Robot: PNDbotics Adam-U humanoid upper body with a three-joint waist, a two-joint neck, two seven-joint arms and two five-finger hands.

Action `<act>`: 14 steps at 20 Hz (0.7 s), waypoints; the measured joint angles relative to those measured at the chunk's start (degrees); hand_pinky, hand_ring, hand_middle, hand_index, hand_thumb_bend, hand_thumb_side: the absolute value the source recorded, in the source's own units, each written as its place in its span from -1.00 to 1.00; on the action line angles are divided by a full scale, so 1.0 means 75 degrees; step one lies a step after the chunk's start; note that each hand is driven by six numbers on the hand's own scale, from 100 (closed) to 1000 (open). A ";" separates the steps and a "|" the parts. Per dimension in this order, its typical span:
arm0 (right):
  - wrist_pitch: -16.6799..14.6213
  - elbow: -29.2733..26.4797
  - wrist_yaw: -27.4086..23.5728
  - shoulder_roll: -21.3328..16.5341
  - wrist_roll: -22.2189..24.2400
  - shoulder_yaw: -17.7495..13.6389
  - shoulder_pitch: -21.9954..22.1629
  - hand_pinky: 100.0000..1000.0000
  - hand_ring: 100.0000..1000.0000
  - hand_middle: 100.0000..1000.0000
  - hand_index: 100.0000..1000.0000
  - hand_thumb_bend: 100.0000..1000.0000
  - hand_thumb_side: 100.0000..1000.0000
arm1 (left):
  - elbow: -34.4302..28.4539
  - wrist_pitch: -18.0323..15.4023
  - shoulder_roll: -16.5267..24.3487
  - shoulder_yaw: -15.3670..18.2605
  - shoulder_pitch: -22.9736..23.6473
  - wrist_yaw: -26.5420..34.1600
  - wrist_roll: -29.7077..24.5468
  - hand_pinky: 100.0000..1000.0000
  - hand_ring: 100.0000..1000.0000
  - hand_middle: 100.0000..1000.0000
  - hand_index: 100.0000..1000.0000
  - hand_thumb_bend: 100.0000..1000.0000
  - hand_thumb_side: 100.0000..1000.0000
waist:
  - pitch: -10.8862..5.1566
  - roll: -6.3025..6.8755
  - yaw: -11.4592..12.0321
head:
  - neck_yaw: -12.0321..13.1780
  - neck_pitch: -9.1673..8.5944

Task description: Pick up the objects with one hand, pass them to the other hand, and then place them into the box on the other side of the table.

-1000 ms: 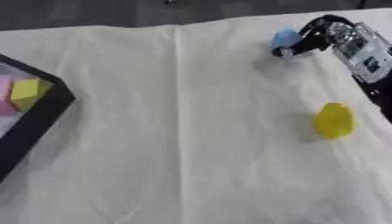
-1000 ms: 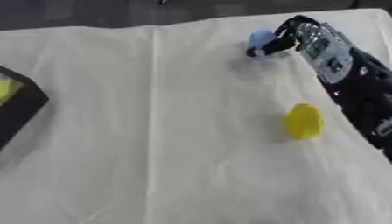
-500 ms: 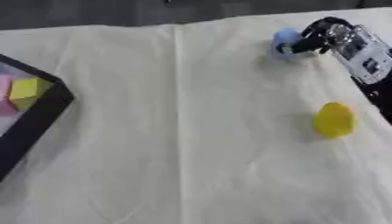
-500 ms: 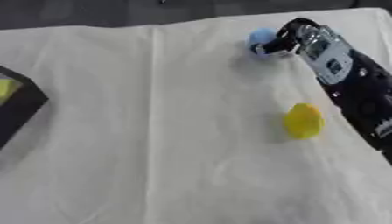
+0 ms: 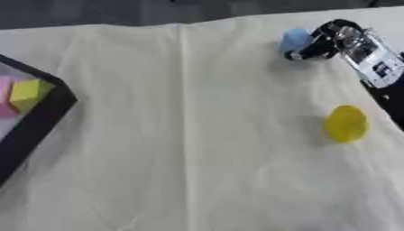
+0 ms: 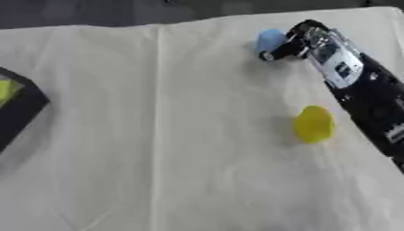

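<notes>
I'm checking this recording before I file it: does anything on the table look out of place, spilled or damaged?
Nothing stands out. The right hand is at the blue object at the far side, the yellow object lies alone on the cloth, and the black box at the left holds a yellow block and a pink piece.

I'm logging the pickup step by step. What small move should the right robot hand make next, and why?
Probably lift the light blue object off the cloth: the right robot hand has its fingers curled against it at the far right, so a small raise would confirm the grasp before any handover.
</notes>
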 measured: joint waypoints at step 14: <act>0.0079 -0.0002 -0.0601 0.0000 -0.0677 0.0004 0.0064 0.35 0.22 0.13 0.35 -0.20 -0.71 | 0.0003 0.0010 -0.0001 0.0000 0.0011 0.0004 0.0012 0.39 0.23 0.08 0.33 -1.00 -0.25 | 0.0000 -0.0034 0.0025 | 0.0001 0.0000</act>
